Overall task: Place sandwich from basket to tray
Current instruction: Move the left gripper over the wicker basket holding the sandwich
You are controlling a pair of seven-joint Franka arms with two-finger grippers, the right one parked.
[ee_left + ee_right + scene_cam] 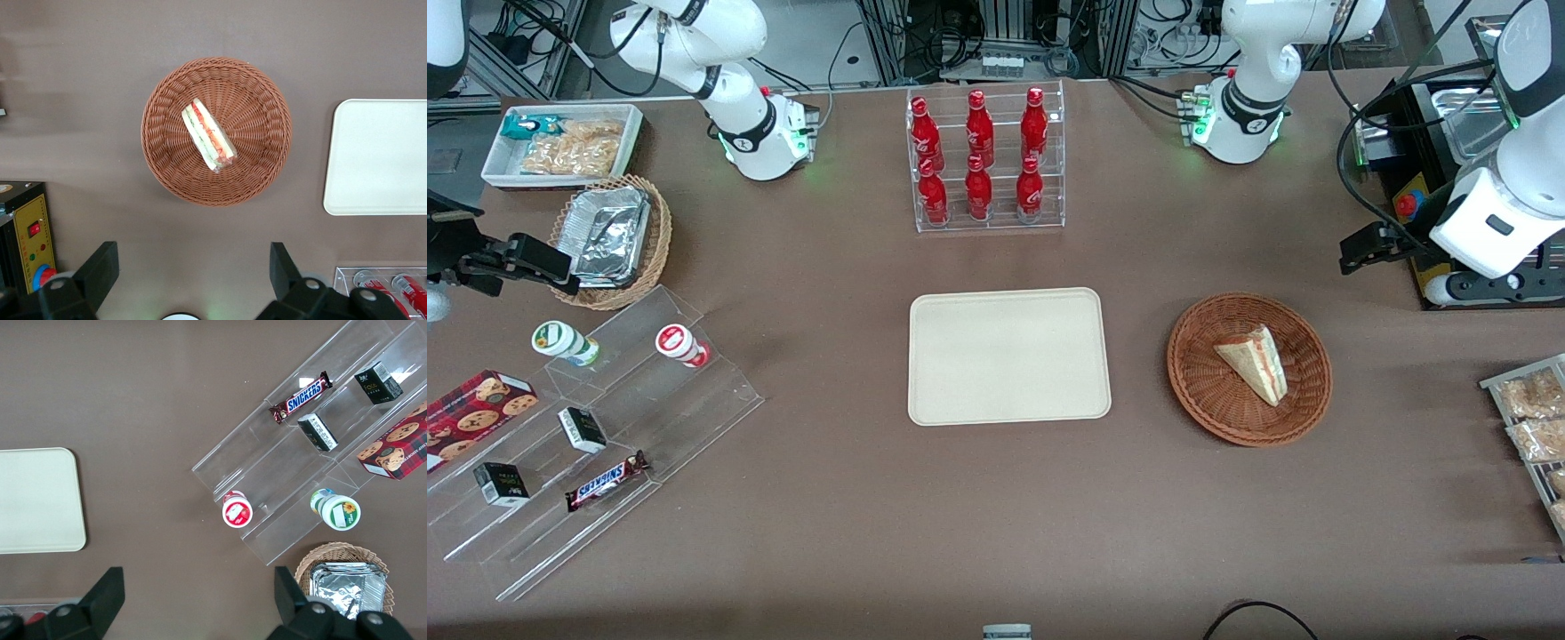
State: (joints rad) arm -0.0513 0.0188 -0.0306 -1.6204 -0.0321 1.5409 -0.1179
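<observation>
— How do the jaws stand?
— The left gripper (193,283) hangs spread wide with nothing between its fingers, high above the table, farther from the front camera than the basket (170,180).
— And the basket's contents?
— One sandwich (209,135) lying inside it, filling edge showing.
— The tray (1009,356)?
— Bare, beside the basket toward the parked arm's end. A clear rack (986,160) of red bottles (979,129) stands farther back.

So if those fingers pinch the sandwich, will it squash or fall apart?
Probably a bit. The sandwich looks like soft white bread with layered filling, so it likely dents and could split. It seems light, lying loose in the basket. The gripper hovers above, open, not touching it.
</observation>
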